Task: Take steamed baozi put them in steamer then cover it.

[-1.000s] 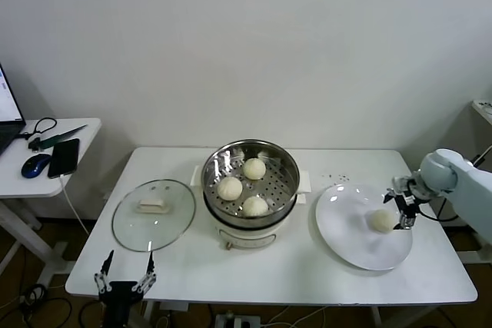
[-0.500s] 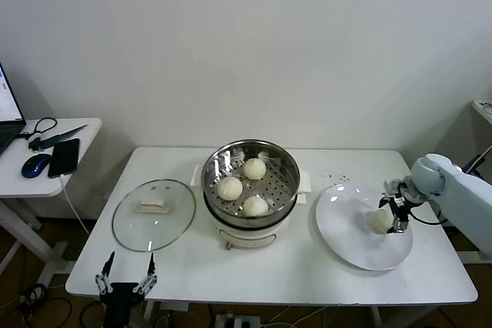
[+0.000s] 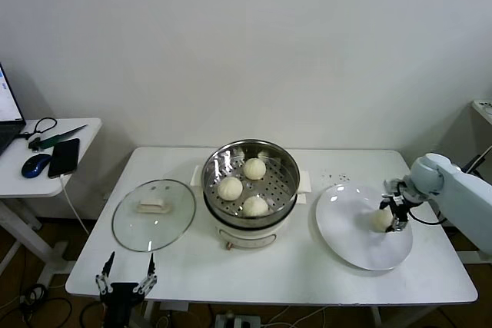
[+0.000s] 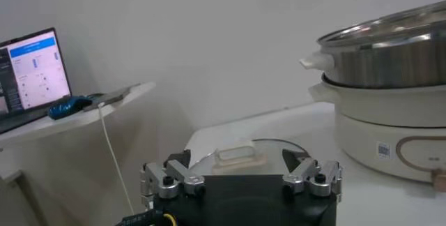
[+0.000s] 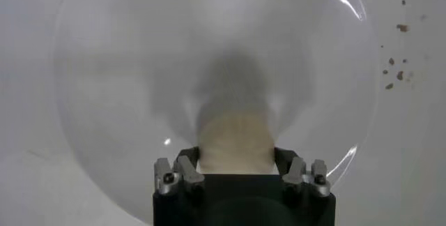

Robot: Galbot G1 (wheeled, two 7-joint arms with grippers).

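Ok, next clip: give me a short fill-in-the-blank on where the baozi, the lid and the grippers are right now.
1. The steamer holds ____ baozi.
2. The last baozi lies on the white ____, with the right gripper around it.
3. The glass cover lies flat on the table, on the steamer's ____ side.
4. The left gripper waits, open, at the table's ____ edge.

Missing words: three; plate; left; front

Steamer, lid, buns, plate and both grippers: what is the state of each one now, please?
steamer: uncovered, three baozi inside
cover: flat on table, left of steamer
fourth baozi: on plate
plate: holds one baozi
right gripper: around fourth baozi, fingers at its sides
left gripper: open, idle at table's front edge
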